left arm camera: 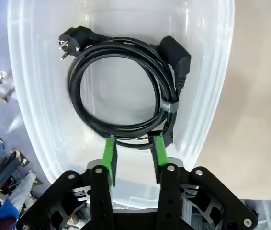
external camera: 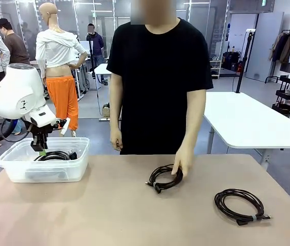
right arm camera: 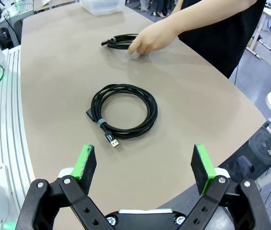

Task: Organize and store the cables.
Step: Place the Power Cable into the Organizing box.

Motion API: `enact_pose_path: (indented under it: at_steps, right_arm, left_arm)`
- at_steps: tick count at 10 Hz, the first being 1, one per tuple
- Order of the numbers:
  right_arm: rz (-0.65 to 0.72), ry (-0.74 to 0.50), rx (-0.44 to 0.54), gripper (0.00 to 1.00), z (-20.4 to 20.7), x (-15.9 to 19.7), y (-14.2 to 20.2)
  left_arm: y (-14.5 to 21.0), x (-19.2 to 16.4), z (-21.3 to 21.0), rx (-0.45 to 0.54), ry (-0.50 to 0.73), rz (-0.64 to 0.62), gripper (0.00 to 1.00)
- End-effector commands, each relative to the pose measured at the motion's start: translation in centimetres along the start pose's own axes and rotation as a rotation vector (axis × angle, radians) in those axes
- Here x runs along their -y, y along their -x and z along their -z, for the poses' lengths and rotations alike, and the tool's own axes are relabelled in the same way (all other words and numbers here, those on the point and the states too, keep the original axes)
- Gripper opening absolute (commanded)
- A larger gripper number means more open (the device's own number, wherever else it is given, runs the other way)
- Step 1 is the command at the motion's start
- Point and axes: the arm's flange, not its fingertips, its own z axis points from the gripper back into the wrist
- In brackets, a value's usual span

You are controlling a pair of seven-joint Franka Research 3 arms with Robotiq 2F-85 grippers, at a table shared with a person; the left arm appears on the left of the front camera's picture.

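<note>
**One cable in the bin, two on the table**

Left gripper (external camera: 39, 148): positioned over the clear plastic bin (external camera: 12, 160) at the far left of the table (external camera: 109, 220), pointing down into it. In the left wrist view its green pads (left arm camera: 109, 151) stand parted, with no cord pinched between them. The nearest turn of the coil crosses just past the fingertips; whether it touches them cannot be told.

Cable in the bin (left arm camera: 126, 91): lies flat on the bin floor as a round coil, a pronged plug at one side and a block connector at the other, with a grey band around the turns.

Middle cable (external camera: 164, 178): a coil on the table near its centre. The person's hand (external camera: 182, 164) rests on its right edge with the fingers curled over the cord. The person stands at the far side, the other arm hanging.

Right cable (external camera: 239, 204): a coil lying free at the near right of the table, bound with a pale tie band (external camera: 255, 218) and well apart from the middle one.

Right gripper (right arm camera: 145, 165): held above the near right edge of the table, jaws spread wide and nothing between them. The right cable lies on the table beyond it.
</note>
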Motion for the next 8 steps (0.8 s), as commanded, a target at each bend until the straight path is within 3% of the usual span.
enact_pose_path:
  at_steps: [1,3,4,5,7,8]
  right_arm:
    - [0.027,0.017,-0.003,1.00,0.1,-0.2,-0.4]
    - [0.027,0.017,-0.003,1.00,0.1,-0.2,-0.4]
    - [0.027,0.017,-0.003,1.00,0.1,-0.2,-0.4]
    - [0.027,0.017,-0.003,1.00,0.1,-0.2,-0.4]
    - [0.027,0.017,-0.003,1.00,0.1,-0.2,-0.4]
    - [0.027,0.017,-0.003,1.00,0.1,-0.2,-0.4]
  left_arm:
    - [0.2,-0.7,-0.5,0.031,0.019,0.014,1.00]
    - [0.4,-0.3,-0.9,0.036,0.010,0.014,1.00]
    - [0.5,0.0,-1.0,0.039,0.008,0.009,0.90]
    - [0.7,0.5,-1.1,0.041,0.009,0.004,0.99]
    - [1.0,2.1,-1.3,0.031,0.005,-0.007,1.00]
    - [0.1,0.1,-0.9,0.014,-0.008,-0.008,1.00]
